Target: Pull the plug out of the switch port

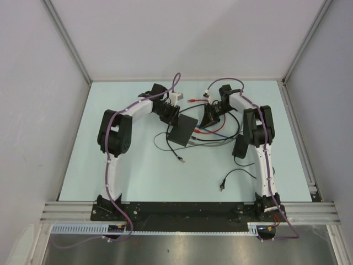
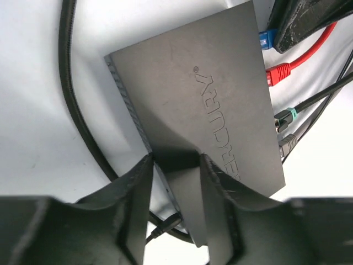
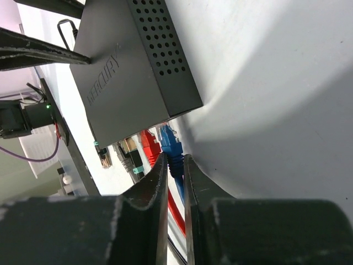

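Note:
The switch [image 1: 183, 130] is a flat matte-black box lying mid-table. In the left wrist view [image 2: 193, 94] it shows raised lettering. My left gripper [image 2: 175, 160] is closing on its near edge, seen from above [image 1: 170, 114]. Along its socket edge sit a blue plug [image 2: 266, 38], a red plug [image 2: 277, 73] and two dark plugs [image 2: 285, 116]. My right gripper [image 3: 175, 160] is shut on the blue plug [image 3: 170, 142] just behind the socket edge of the switch [image 3: 127, 66]. It reaches in from the right [image 1: 211, 117]. The red plug [image 3: 149, 144] sits beside it.
Red, blue and black cables [image 1: 212, 132] trail right from the switch. A loose black cable end [image 1: 181, 159] lies in front of it, another [image 1: 222, 186] near the right arm. A loose red plug [image 1: 191, 101] lies behind.

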You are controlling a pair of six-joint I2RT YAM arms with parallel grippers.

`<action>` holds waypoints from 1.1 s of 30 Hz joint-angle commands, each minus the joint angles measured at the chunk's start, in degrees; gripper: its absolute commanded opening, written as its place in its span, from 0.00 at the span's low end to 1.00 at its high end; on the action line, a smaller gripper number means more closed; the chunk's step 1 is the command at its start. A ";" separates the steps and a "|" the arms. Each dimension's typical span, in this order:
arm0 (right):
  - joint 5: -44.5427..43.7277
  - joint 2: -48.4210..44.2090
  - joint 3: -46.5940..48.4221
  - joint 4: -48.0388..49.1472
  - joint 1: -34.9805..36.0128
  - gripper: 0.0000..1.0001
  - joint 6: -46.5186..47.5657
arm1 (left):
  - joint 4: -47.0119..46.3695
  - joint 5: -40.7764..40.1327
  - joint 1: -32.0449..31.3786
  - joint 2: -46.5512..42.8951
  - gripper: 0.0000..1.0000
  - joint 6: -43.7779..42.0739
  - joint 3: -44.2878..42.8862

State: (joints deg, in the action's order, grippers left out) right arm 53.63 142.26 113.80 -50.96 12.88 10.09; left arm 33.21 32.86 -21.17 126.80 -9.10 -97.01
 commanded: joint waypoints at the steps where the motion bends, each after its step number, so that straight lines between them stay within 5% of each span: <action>1: -1.42 0.92 -0.86 2.44 2.67 0.12 0.02 | 2.30 1.42 -1.77 2.31 0.39 -2.32 -1.16; 11: -2.03 0.57 -1.74 3.94 2.58 0.12 -1.56 | 3.44 0.72 -2.56 1.61 0.34 -1.97 -2.65; 15: -2.83 -0.40 -2.26 3.67 2.06 0.42 -1.30 | 2.12 -10.14 -2.30 -2.68 0.62 1.19 -3.36; 20: -1.16 -1.02 -3.06 4.38 0.65 0.56 -2.09 | -0.34 -12.31 -1.95 -8.67 0.65 2.42 -2.48; 23: -1.07 -0.23 -2.62 4.99 0.21 0.55 -2.53 | 0.97 -6.16 -2.38 -7.98 0.54 3.56 -2.74; 24: -1.42 -0.05 -2.62 5.17 0.21 0.55 -2.70 | 1.50 -4.32 -2.65 -6.67 0.32 3.39 -2.83; 27: -2.03 0.74 -2.26 5.96 0.39 0.53 -3.58 | 2.82 -0.43 -3.53 -4.47 0.03 2.16 -2.57; 33: -2.74 1.97 -1.13 7.19 1.09 0.47 -5.86 | 4.84 0.89 -3.79 -0.34 0.00 -0.47 -3.27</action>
State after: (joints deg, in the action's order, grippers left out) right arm 55.70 141.12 112.09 -47.44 13.28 5.15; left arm 35.86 30.55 -24.43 123.28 -7.62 -98.89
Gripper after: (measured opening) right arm 0.489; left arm 0.006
